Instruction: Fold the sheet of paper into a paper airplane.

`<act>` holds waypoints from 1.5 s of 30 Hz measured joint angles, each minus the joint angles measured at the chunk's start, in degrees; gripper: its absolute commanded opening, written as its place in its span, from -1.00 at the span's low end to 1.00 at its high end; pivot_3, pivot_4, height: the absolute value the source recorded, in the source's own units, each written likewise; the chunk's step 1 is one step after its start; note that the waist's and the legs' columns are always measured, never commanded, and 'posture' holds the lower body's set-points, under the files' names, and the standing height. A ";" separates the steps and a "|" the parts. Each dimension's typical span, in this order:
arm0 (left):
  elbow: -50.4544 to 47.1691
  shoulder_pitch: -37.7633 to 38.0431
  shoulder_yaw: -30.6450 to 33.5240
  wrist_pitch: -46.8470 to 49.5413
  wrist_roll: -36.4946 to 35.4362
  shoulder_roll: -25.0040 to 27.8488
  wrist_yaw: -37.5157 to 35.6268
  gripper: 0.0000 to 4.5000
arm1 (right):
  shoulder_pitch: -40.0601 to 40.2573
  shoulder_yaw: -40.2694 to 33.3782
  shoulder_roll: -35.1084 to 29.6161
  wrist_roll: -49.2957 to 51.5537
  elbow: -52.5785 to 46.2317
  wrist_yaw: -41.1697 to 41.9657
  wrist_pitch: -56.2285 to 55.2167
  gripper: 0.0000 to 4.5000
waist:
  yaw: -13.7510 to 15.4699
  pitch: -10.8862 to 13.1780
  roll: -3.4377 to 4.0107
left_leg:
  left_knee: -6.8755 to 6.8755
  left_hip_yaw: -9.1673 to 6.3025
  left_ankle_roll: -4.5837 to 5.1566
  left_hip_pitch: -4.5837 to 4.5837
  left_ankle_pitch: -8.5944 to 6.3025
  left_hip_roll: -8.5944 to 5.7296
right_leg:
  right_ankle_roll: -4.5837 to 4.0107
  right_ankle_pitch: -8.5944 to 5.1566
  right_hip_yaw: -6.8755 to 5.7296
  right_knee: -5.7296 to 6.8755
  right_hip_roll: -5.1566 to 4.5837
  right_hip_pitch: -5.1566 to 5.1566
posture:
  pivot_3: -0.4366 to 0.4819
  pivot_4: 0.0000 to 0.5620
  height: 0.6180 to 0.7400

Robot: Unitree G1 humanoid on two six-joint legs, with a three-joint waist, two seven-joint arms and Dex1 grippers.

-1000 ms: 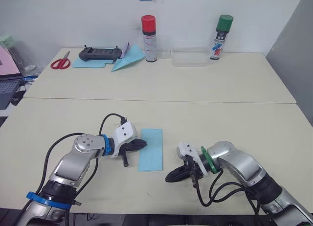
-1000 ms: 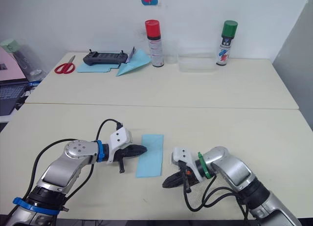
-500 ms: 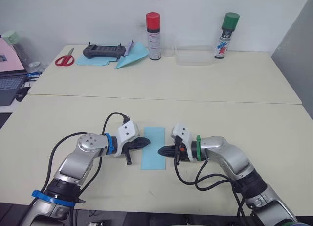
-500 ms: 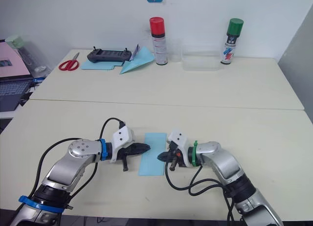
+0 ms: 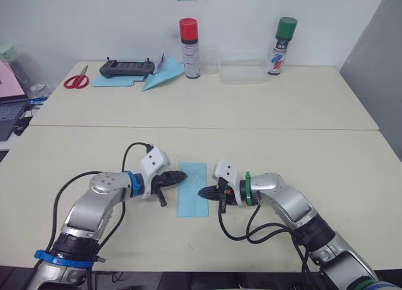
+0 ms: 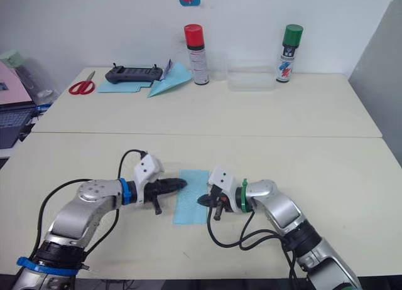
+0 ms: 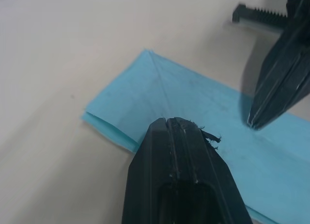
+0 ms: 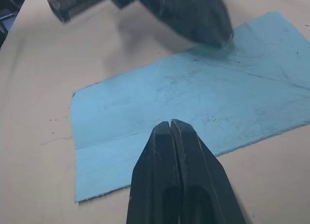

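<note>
The sheet of paper [image 5: 192,191] lies flat on the near table as a narrow light-blue strip, two layers showing at one edge [image 7: 116,132] with faint creases. My left gripper [image 5: 183,176] is shut, its tip [image 7: 177,122] over the strip's left edge near the far end. My right gripper [image 5: 201,192] is shut too, its tip [image 8: 170,123] over the strip's right edge near the middle. Both tips point toward each other, a short gap apart. I cannot tell whether either tip presses the paper. Nothing is held.
On the far table stand a red-capped spray can [image 5: 188,40], a green-capped one [image 5: 277,46] and a clear container [image 5: 242,72]. At its left lie red scissors [image 5: 76,81], a black controller [image 5: 127,68], a flat blue sheet [image 5: 113,81] and a dart-shaped blue plane [image 5: 160,78].
My right gripper has swung from the table's front, right of the paper, leftward and farther onto the paper's right edge. The left gripper stays at the left edge. The camera shifted.
</note>
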 measured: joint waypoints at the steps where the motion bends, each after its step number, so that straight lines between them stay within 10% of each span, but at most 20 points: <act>1: -0.65 0.76 1.25 0.54 -0.72 0.49 -0.08 -1.00 | -0.05 0.07 0.06 0.00 0.20 0.11 -0.18 -0.99 | -0.03 0.00 0.00 | 0.00 0.02 0.00 0.01 0.00 0.00 | 0.00 0.00 0.02 0.00 0.00 0.00 | -0.05 -0.47 1.00; 15: -0.66 6.41 7.29 13.07 -11.20 2.16 -0.44 -1.00 | -1.38 -0.34 0.53 0.00 2.62 1.21 -0.80 -0.99 | -0.03 -0.01 -0.01 | 0.01 0.02 0.01 0.05 0.02 0.04 | -0.12 0.07 0.01 0.00 0.01 -0.01 | -0.05 -0.47 1.00; 45: 4.59 1.83 -1.04 6.64 -6.05 4.06 -4.19 -1.00 | -1.19 -0.71 1.13 -0.11 2.65 0.26 -0.60 -0.99 | -0.02 -0.01 -0.01 | 0.00 0.05 0.01 0.02 0.02 0.03 | -0.16 0.09 0.03 -0.01 0.02 -0.06 | -0.05 -0.47 1.00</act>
